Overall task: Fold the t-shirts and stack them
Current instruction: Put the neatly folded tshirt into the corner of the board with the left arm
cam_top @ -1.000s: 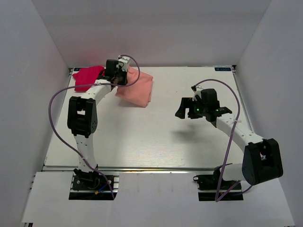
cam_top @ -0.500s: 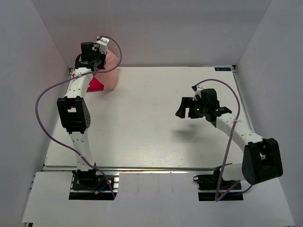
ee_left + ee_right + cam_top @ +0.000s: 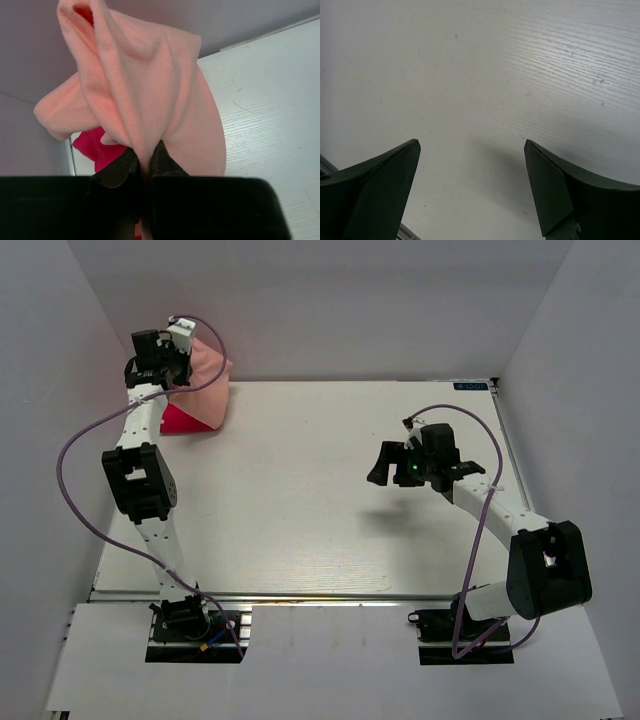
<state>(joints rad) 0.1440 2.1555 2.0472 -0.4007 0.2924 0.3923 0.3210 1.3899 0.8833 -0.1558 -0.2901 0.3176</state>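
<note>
A folded salmon-pink t-shirt (image 3: 207, 383) hangs from my left gripper (image 3: 172, 368) at the table's far left corner. In the left wrist view the pink t-shirt (image 3: 145, 95) droops from my left gripper (image 3: 146, 161), whose jaws are shut on a pinch of its cloth. Beneath it lies the magenta-red t-shirt (image 3: 181, 420), a small folded bundle, its edge (image 3: 97, 147) peeking out to the left of the fingers. My right gripper (image 3: 385, 466) hovers over the right half of the table, jaws wide open (image 3: 471, 145) with only bare tabletop between them.
White walls close in the table at the back and both sides; the left arm works close to the back-left corner. The table's right rim (image 3: 512, 455) runs behind the right arm. Purple cables (image 3: 75, 445) loop off both arms.
My left arm has carried the pink t-shirt leftward and up from the table's far middle-left to above the magenta-red bundle in the corner. The right arm has barely moved.
</note>
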